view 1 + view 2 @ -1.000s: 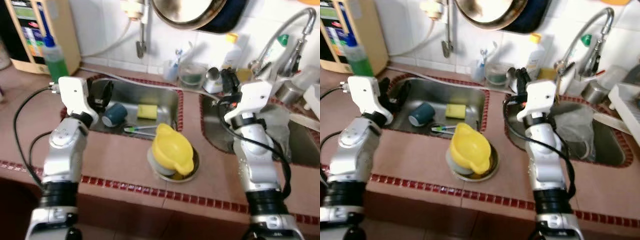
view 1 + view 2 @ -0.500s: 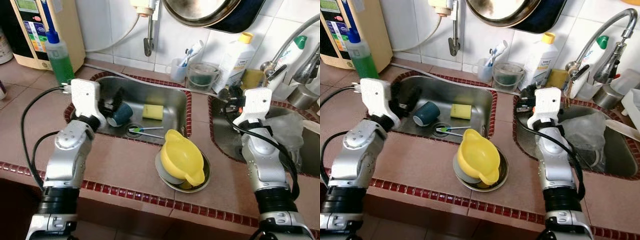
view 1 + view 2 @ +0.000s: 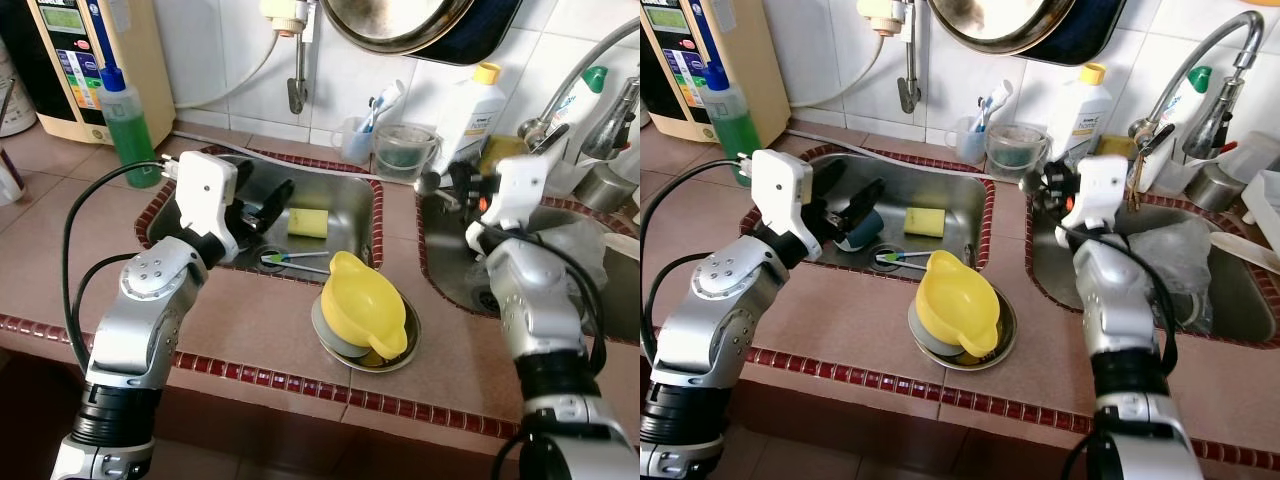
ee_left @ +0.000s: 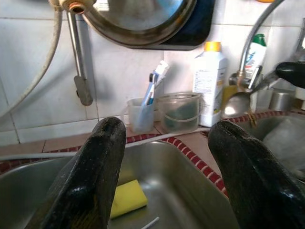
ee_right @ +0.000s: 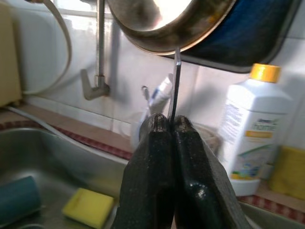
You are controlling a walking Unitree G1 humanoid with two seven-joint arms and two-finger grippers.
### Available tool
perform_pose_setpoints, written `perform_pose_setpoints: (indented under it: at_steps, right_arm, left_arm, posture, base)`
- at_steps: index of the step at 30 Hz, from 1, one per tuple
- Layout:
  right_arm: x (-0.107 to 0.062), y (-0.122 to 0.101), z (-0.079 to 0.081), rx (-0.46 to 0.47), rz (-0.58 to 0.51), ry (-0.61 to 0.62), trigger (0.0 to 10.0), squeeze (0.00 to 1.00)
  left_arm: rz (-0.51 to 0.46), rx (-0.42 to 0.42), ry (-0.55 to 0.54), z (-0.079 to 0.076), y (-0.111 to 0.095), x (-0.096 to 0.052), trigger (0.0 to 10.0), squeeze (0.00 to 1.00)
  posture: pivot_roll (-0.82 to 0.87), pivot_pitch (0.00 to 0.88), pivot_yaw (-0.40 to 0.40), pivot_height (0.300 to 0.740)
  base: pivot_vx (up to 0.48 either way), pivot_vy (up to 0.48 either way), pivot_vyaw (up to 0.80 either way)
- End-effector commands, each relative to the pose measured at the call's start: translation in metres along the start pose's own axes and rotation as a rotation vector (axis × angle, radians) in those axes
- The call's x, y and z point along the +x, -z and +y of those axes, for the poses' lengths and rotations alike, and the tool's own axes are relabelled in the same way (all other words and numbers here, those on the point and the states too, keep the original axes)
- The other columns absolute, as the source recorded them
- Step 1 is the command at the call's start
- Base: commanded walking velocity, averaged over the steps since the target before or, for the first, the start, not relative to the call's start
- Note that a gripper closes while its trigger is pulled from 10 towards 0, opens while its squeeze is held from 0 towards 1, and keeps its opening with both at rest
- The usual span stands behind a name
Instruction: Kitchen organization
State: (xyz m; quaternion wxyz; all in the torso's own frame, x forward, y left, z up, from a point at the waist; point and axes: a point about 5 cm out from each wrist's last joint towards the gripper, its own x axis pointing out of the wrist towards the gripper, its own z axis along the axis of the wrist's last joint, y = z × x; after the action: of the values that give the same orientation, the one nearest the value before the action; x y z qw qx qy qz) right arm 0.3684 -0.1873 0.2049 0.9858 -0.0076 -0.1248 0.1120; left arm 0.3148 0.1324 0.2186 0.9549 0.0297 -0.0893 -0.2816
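Observation:
My left gripper (image 3: 268, 200) hangs open over the left sink (image 3: 345, 190), with nothing between its fingers. A dark blue cup (image 3: 855, 238) lies on its side in the sink, partly hidden behind those fingers. To the right of the cup lie a yellow sponge (image 3: 308, 222) and a green-and-blue brush (image 3: 295, 260) by the drain. My right gripper (image 3: 460, 182) is above the divider between the two sinks, shut on the thin handle of a metal spoon (image 5: 176, 81). The spoon's bowl (image 4: 237, 102) points to the left. A yellow jug (image 3: 362, 310) sits in a metal dish (image 3: 405, 350) on the counter.
The back ledge holds a cup of toothbrushes (image 3: 358, 140), a clear tub (image 3: 405, 150) and a white bottle (image 3: 470, 115). A green soap bottle (image 3: 122, 125) stands at the left. A pan (image 3: 410, 20) hangs above. The right sink has a faucet (image 3: 1200, 60) and a plastic bag (image 3: 1170, 250).
The view has shifted. My left gripper has moved right over the sink and now covers part of the blue cup. My right gripper has come down a little toward the back ledge.

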Motion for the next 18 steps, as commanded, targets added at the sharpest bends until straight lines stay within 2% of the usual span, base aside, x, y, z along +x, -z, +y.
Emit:
perform_pose_setpoints:
  at_steps: [1, 4, 8, 18]
  right_arm:
    - [0.003, -0.003, -0.005, 0.028, 0.005, -0.005, 10.0, 0.0]
    - [0.011, -0.008, -0.005, 0.07, 0.003, -0.043, 10.0, 0.0]
    - [0.017, -0.012, -0.001, 0.107, 0.009, -0.101, 10.0, 0.0]
    - [0.031, -0.013, 0.006, 0.193, 0.048, -0.203, 10.0, 0.0]
  left_arm:
    - [-0.005, 0.008, 0.043, -0.006, -0.006, -0.001, 10.0, 0.0]
    - [-0.013, 0.028, 0.121, -0.019, -0.013, -0.004, 10.0, 0.0]
    - [0.001, 0.025, 0.162, -0.029, -0.013, -0.007, 10.0, 0.0]
    - [0.036, 0.006, 0.199, -0.037, -0.019, -0.011, 10.0, 0.0]
  posture:
    - [0.08, 0.004, -0.056, 0.74]
    - [0.09, 0.04, -0.062, 0.74]
    - [0.09, 0.091, -0.064, 0.74]
    - [0.1, 0.204, -0.064, 0.74]
  base:
    - [0.0, 0.0, 0.0]
    - [0.0, 0.0, 0.0]
    - [0.0, 0.0, 0.0]
    - [0.0, 0.0, 0.0]
